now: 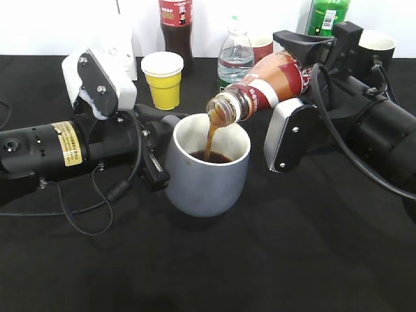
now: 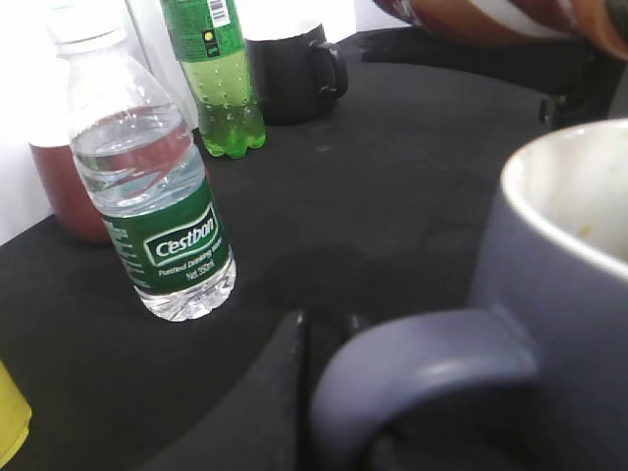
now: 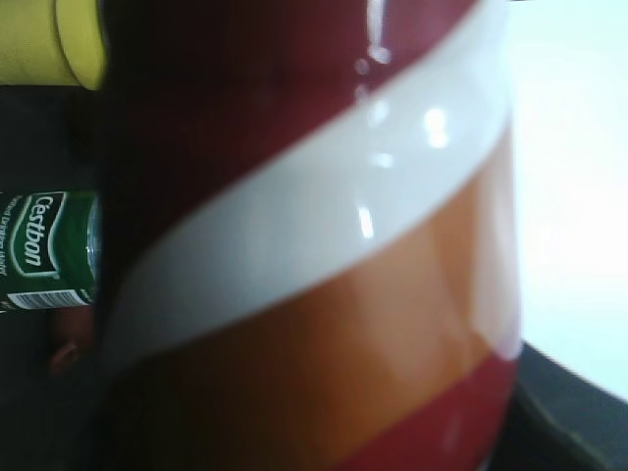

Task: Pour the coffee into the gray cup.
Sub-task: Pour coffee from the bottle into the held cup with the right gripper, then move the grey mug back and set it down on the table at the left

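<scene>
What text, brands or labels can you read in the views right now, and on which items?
"Cestbon": green label of the water bottle, also seen sideways in the right wrist view.
Small print under it: too blurred.
Coffee bottle: white lettering cut off, unreadable.
Cola bottle and green soda bottle labels: too small.
Yellow sticker on the left arm: unreadable.

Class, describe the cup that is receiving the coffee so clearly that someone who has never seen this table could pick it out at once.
On the black table, look at the front centre, between the two robot arms. There stands the gray cup, with a tilted coffee bottle pouring a brown stream into it. Unlike the yellow paper cup and the black mug farther back, it is rounded, matte gray, pale inside, with a loop handle.
</scene>
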You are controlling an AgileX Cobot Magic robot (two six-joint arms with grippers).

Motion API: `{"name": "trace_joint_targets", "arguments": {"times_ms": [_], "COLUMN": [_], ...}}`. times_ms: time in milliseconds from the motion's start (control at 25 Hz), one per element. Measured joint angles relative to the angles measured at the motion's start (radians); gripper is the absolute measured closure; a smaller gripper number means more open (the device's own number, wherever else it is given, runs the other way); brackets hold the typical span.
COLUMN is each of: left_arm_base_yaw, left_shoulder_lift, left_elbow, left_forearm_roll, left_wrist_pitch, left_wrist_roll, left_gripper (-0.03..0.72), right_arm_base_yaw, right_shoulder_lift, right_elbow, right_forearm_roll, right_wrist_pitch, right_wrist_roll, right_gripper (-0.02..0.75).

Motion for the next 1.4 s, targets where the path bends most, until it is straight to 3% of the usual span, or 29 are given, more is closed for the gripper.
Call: {"name": "trace_joint_targets", "arguments": {"times_ms": [440, 640, 920, 1080, 1200, 1400], "left_arm_base_yaw": [0.000, 0.000, 0.000, 0.000, 0.005, 0.093], "left_shoulder_lift": [0.005, 0.005, 0.005, 0.005, 0.010, 0.055], "left_elbow": [0.000, 0.000, 0.000, 0.000, 0.000, 0.000], "left_forearm_roll": [0.000, -0.006, -0.026, -0.055, -0.176, -0.227], "left_wrist_pitch": [0.001, -0.045, -0.082, -0.078, -0.049, -0.030], "left_wrist_roll": [0.000, 0.000, 0.000, 0.000, 0.048, 0.060], "left_gripper": [0.622, 0.622, 0.622, 0.622, 0.622, 0.622], "right_arm_base_yaw": [0.000, 0.000, 0.000, 0.000, 0.000, 0.000], "right_shoulder_lift": [0.000, 0.000, 0.000, 0.000, 0.000, 0.000], "right_elbow": [0.000, 0.000, 0.000, 0.000, 0.000, 0.000], "right_forearm_roll": [0.000, 0.000, 0.000, 0.001, 0.004, 0.004], "right_wrist_pitch": [0.000, 0.000, 0.000, 0.000, 0.001, 0.015], "right_wrist_roll": [0.003, 0.134, 0.495, 0.958, 1.301, 1.369], "right_gripper": [0.209, 0.209, 0.209, 0.209, 0.209, 0.209]}}
